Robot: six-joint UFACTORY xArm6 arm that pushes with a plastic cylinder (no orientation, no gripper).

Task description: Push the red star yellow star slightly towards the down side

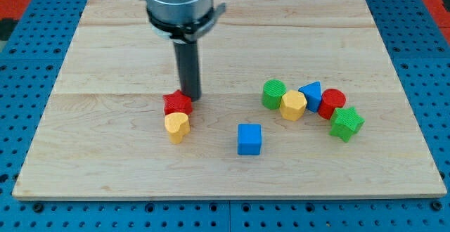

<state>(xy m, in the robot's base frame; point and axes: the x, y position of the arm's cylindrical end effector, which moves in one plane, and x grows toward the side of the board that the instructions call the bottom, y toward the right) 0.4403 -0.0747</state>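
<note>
A red star-shaped block [177, 103] lies on the wooden board [105, 63], left of centre. A yellow block [176, 126], its shape rounded and hard to make out, touches the red one on its lower side. My tip [191, 97] rests at the red block's upper right edge, touching or nearly touching it. The dark rod rises from there to the grey arm body [179, 3] at the view's top.
A blue cube [249, 138] lies right of the yellow block. A cluster at the right holds a green cylinder [273, 93], a yellow hexagon [293, 105], a blue triangle [311, 93], a red cylinder [331, 102] and a green star [346, 123].
</note>
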